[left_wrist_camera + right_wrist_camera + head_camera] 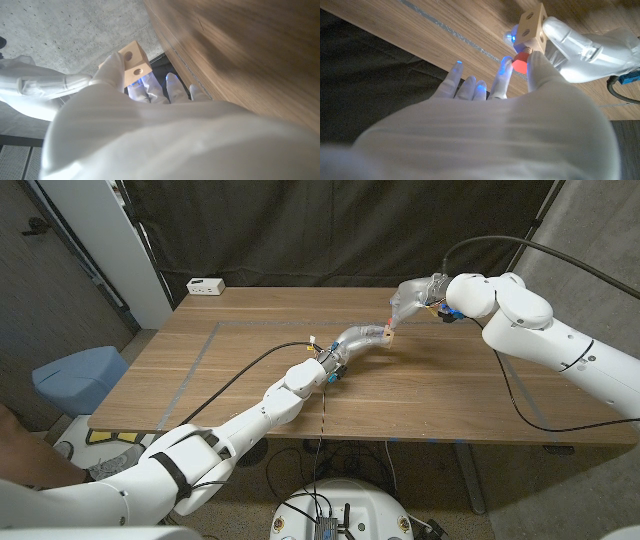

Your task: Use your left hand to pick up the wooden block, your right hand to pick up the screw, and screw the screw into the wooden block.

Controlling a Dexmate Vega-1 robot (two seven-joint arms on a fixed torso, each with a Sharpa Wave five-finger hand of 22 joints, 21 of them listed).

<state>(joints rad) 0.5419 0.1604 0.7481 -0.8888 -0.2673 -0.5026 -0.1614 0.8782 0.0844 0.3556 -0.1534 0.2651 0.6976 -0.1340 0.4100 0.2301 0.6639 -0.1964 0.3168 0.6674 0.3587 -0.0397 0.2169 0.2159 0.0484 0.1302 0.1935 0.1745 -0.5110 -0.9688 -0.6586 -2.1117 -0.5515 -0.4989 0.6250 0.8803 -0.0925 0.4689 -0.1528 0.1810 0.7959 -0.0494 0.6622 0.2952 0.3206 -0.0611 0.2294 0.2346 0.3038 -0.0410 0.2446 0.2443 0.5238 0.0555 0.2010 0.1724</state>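
As we look just right of the frame's centre, our left hand (358, 338) grips the wooden block (387, 333) above the counter (250, 330), our right hand (412, 298) pinches the red-headed screw (521, 63) against the block's face.

the wooden block (387, 333) is above the table (250, 370) centre, between the left hand (358, 337) and the right hand (412, 297); a small box (206, 285) lies at the far left corner

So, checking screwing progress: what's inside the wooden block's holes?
The right hand presses the red-headed screw at one face of the wooden block, held by the left hand. Other holes look empty; the screw's depth is hidden.
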